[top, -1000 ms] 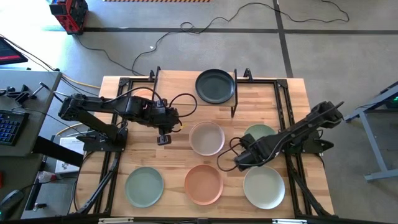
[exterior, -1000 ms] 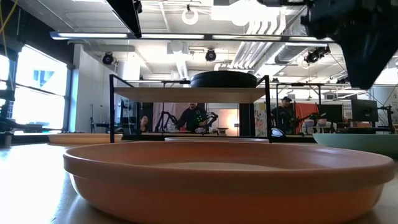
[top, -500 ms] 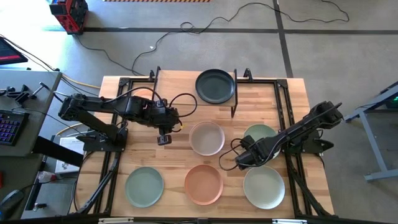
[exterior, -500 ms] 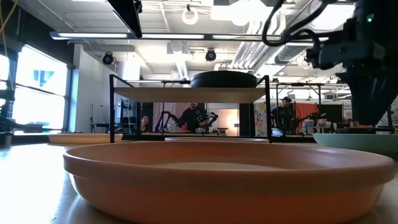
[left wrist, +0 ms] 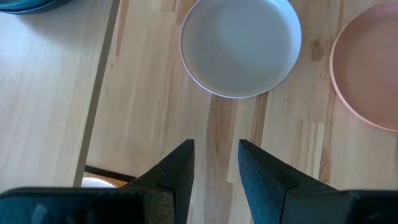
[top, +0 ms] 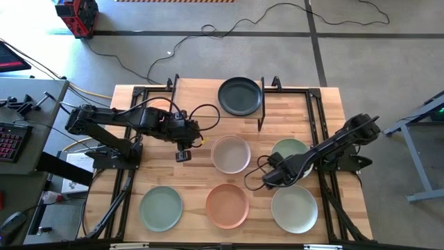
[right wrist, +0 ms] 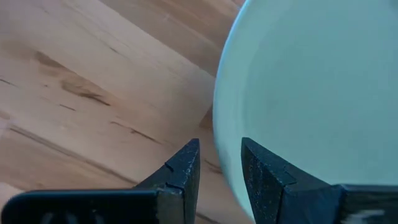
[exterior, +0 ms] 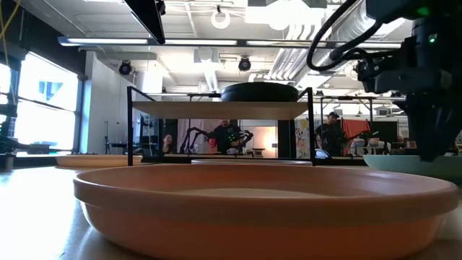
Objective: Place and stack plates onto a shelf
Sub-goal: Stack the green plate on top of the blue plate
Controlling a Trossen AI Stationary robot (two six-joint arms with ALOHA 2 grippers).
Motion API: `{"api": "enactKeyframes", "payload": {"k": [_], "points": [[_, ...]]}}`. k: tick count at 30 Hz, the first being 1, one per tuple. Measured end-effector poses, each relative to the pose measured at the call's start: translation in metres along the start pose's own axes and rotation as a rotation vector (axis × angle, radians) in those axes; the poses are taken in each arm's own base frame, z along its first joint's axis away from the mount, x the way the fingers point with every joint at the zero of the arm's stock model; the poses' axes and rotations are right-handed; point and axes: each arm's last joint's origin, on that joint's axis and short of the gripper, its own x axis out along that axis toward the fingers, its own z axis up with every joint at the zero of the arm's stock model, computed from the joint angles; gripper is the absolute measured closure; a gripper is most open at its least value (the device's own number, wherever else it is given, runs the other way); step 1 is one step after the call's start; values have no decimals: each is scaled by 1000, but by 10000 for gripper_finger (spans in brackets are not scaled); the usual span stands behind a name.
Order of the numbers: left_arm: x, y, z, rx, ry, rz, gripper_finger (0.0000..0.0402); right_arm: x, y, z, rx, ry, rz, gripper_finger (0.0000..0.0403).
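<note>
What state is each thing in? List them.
Black plate: on shelf
Whitish plate: on table
Peach plate: on table
Sage green plate: on table
Green plate: on table
Pale green plate: on table
Left pincer: open, over bare wood
Right pincer: open, over green plate's rim

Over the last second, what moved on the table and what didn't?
Only the right arm moved: its pincer came down over the near-left rim of the green plate, fingers either side of the rim, nothing gripped or lifted yet. The left pincer stayed open above bare wood beside the whitish plate. All plates kept their places, including the black plate on the shelf.
</note>
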Motion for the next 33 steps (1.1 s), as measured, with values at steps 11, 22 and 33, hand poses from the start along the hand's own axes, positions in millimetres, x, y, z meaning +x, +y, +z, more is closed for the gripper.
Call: {"api": "enactKeyframes", "payload": {"k": [11,22,33], "points": [[0,0,0,17,0,0,289,14,2,8,0,39,-52,321],[0,0,0,34,0,0,289,14,1,19,16,92,-45,398],[0,0,0,34,0,0,289,-29,14,32,2,24,-89,403]]}}
